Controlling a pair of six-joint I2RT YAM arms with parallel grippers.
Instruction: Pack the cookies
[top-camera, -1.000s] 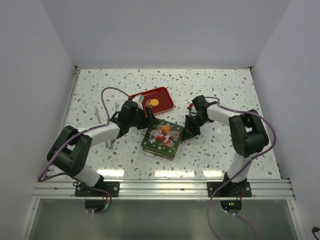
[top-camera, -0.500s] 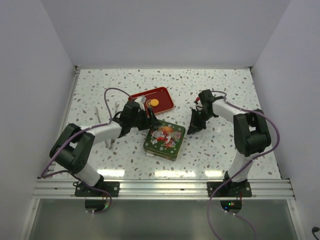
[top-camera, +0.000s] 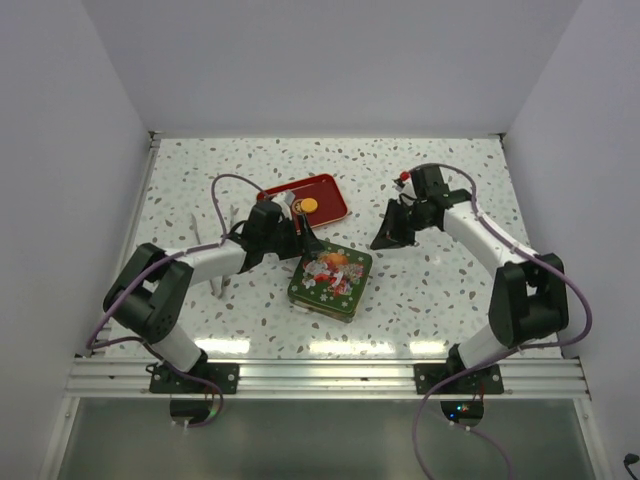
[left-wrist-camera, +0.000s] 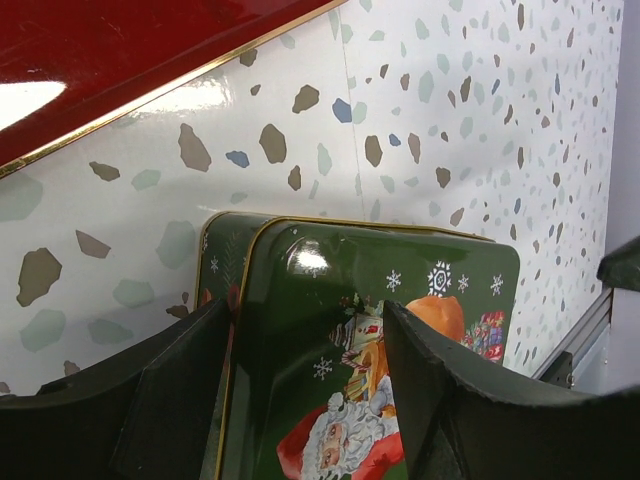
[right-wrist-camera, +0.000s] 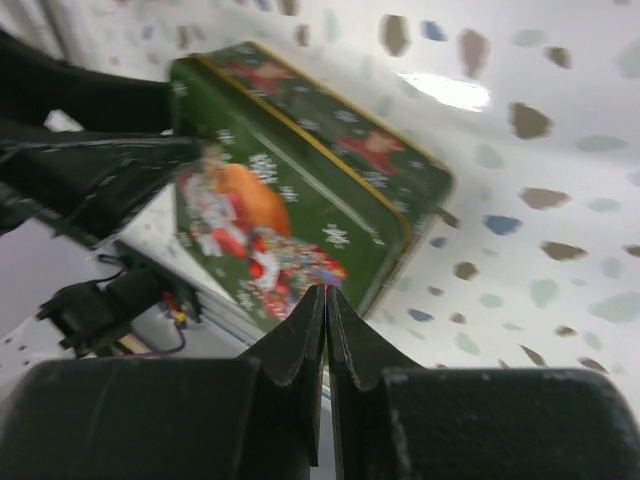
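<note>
Top view first: the green Christmas tin (top-camera: 330, 278) sits at the centre of the speckled table (top-camera: 450, 300), lid on, Santa picture up; behind it, toward the upper left, lies the red tray (top-camera: 325, 195), and on that tray one orange cookie (top-camera: 308, 206) shows, the only biscuit in sight; it is outside the tin, near the tray's middle.

Left gripper (top-camera: 303, 243) is at the tin's upper-left corner, between tray and tin; from its wrist camera the left gripper (left-wrist-camera: 303, 310) has its jaws spread wide, released, nothing clamped; the two black fingers (left-wrist-camera: 170, 390) fill the bottom of the frame with the tin (left-wrist-camera: 400, 260) showing between and beyond them; whether they touch the lid, I cannot tell; the tray (left-wrist-camera: 120, 50) cuts across the upper left corner.

Over to the right: the right gripper (top-camera: 376, 244) hangs off the tin's upper-right corner, apart from it, pointing down and left; its wrist view shows the right gripper (right-wrist-camera: 325, 300) clenched, fingers pressed together with nothing between them; the tin (right-wrist-camera: 300, 180) lies beyond the tips at frame centre, blurred, and the other arm's dark gripper reaches in from the left edge.
</note>
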